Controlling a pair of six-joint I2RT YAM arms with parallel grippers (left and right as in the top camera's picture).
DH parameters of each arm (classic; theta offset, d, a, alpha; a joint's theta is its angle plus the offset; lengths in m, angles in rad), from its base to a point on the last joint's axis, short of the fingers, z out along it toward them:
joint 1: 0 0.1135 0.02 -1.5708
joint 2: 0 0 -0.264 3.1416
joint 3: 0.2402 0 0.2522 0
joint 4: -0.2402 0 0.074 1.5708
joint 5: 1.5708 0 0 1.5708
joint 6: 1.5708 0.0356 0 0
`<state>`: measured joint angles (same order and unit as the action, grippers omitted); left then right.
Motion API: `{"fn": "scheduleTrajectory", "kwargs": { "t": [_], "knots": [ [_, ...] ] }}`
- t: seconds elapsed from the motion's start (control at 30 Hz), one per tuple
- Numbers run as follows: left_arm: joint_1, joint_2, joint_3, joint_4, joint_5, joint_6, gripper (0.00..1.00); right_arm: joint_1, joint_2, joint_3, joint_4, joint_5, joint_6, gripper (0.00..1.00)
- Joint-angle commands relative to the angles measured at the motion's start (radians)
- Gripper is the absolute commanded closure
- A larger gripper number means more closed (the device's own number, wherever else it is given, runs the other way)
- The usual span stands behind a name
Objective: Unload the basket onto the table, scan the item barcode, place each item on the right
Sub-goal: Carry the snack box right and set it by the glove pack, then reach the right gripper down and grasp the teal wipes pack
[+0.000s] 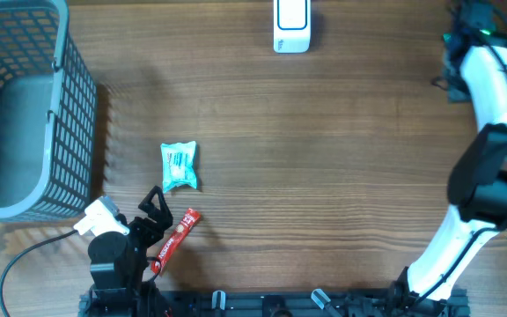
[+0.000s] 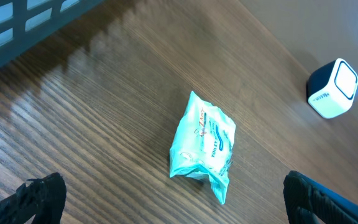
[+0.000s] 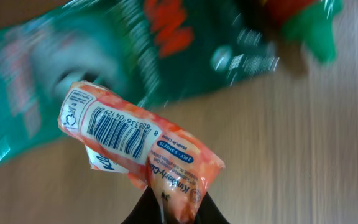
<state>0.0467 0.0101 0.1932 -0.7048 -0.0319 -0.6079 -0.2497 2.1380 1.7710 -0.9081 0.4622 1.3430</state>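
Note:
My right gripper (image 3: 169, 202) is shut on one end of an orange tissue packet (image 3: 142, 143). The packet's white label with the barcode (image 3: 118, 132) faces the right wrist camera. The white scanner (image 1: 290, 26) stands at the table's far edge, also seen as a white box (image 2: 333, 88) in the left wrist view. The right arm (image 1: 491, 132) reaches to the far right corner; its gripper shows from overhead, but the packet does not. My left gripper (image 1: 157, 211) is open and empty near the front left, its fingers wide apart just short of a teal packet (image 2: 202, 146).
A grey mesh basket (image 1: 77, 97) fills the far left. The teal packet (image 1: 180, 165) and a red bar (image 1: 176, 238) lie on the wood beside the left gripper. A blurred green bag lies behind the orange packet in the right wrist view.

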Motion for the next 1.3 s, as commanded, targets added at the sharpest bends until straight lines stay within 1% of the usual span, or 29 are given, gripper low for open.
{"fn": "scheduleTrajectory", "kwargs": {
  "t": [0.0, 0.1, 0.17, 0.23, 0.27, 0.3, 0.4, 0.47, 0.5, 0.6, 0.73, 0.87, 0.97, 1.13, 1.23, 1.27],
  "knots": [
    [-0.006, -0.001, -0.01, -0.001, -0.01, -0.006, 0.0, -0.103, 0.062, -0.012, 0.034, -0.039, -0.194, 0.83],
    [-0.006, -0.001, -0.01, -0.001, -0.01, -0.006, 0.0, -0.151, 0.087, -0.012, 0.059, -0.038, -0.29, 0.7],
    [-0.006, -0.001, -0.01, -0.001, -0.011, -0.006, 0.0, -0.172, 0.09, -0.011, 0.067, -0.043, -0.33, 0.64],
    [-0.006, -0.001, -0.01, -0.001, -0.01, -0.006, 0.0, -0.183, 0.085, -0.004, 0.071, -0.074, -0.39, 0.53],
    [-0.006, -0.001, -0.01, -0.001, -0.011, -0.006, 0.0, -0.187, 0.083, 0.006, 0.071, -0.114, -0.438, 0.44],
    [-0.006, -0.001, -0.01, -0.001, -0.011, -0.006, 0.0, -0.187, 0.077, 0.02, 0.07, -0.168, -0.497, 0.4],
    [-0.006, -0.001, -0.01, -0.001, -0.01, -0.006, 0.0, -0.18, 0.043, 0.053, 0.069, -0.393, -0.651, 0.22],
    [-0.006, -0.001, -0.01, -0.001, -0.01, -0.006, 0.0, -0.172, 0.008, 0.056, 0.066, -0.525, -0.688, 0.09],
    [-0.006, -0.001, -0.01, -0.001, -0.01, -0.006, 0.0, -0.164, -0.019, 0.056, 0.053, -0.599, -0.689, 0.07],
    [-0.006, -0.001, -0.01, -0.001, -0.011, -0.006, 0.0, -0.133, -0.073, 0.056, 0.01, -0.732, -0.687, 0.04],
    [-0.006, -0.001, -0.01, -0.001, -0.01, -0.006, 0.0, -0.051, -0.114, 0.056, -0.082, -0.86, -0.673, 0.04],
    [-0.006, -0.001, -0.01, -0.001, -0.011, -0.006, 0.0, 0.066, -0.115, 0.046, -0.156, -0.905, -0.66, 0.04],
    [-0.006, -0.001, -0.01, -0.001, -0.011, -0.006, 0.0, 0.199, -0.115, 0.01, -0.169, -0.905, -0.673, 0.04],
    [-0.006, -0.001, -0.01, -0.001, -0.011, -0.006, 0.0, 0.415, -0.115, -0.054, -0.122, -0.905, -0.723, 0.02],
    [-0.006, -0.001, -0.01, -0.001, -0.01, -0.006, 0.0, 0.559, -0.114, -0.105, -0.007, -0.905, -0.829, 0.0],
    [-0.006, -0.001, -0.01, -0.001, -0.01, -0.006, 0.0, 0.589, -0.113, -0.115, 0.018, -0.905, -0.843, 0.0]
  ]
}}
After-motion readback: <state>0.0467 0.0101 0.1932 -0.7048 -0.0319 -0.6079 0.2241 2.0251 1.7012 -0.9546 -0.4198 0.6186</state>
